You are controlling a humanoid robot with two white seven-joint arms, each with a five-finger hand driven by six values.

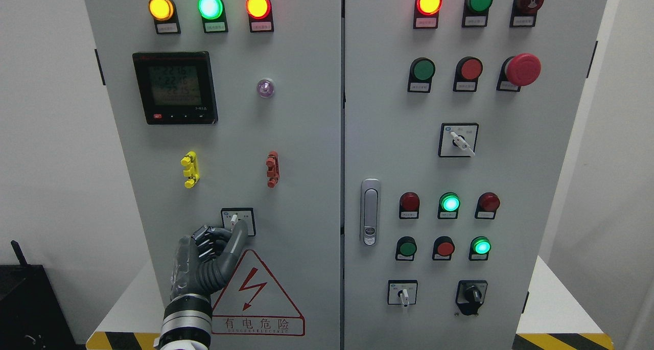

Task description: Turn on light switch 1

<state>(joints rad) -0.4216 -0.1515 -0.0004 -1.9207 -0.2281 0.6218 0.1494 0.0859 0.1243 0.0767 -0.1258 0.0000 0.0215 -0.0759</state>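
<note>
left hand (207, 258): comes up from the bottom edge, left of centre, against the left door. Most fingers curled into the palm; one finger (236, 237) extended up and right, its tip near the middle of the switch plate. Grasping nothing, as far as I can see.
light switch 1 (237, 220): small selector on a square plate, low on the left door, just above the warning triangle. White lever tilted slightly left of vertical. Whether the fingertip touches the lever or only the plate: cannot tell.
warning triangle (258, 301): red outline with lightning bolt, directly below the switch, just right of the wrist.
left door (301, 150): grey panel. Top row of three lamps (210, 6), yellow, green, red, all lit.
meter (175, 87): black digital display under the lamps, digits too faint to read.
clear lamp (265, 88): right of the meter.
terminals: yellow block (190, 169) and red block (273, 169), side by side at mid-height, well apart.
door handle (370, 212): silver latch on the left edge of the right door.
right door (536, 150): top row has one red lamp lit, the other two dark.
emergency stop (522, 69): red mushroom button, upper right.
lower lamps: two green lamps lit (449, 203) (481, 246), the rest dark.
selectors: three more rotary switches (458, 140) on the right door.
right hand: not visible.
</note>
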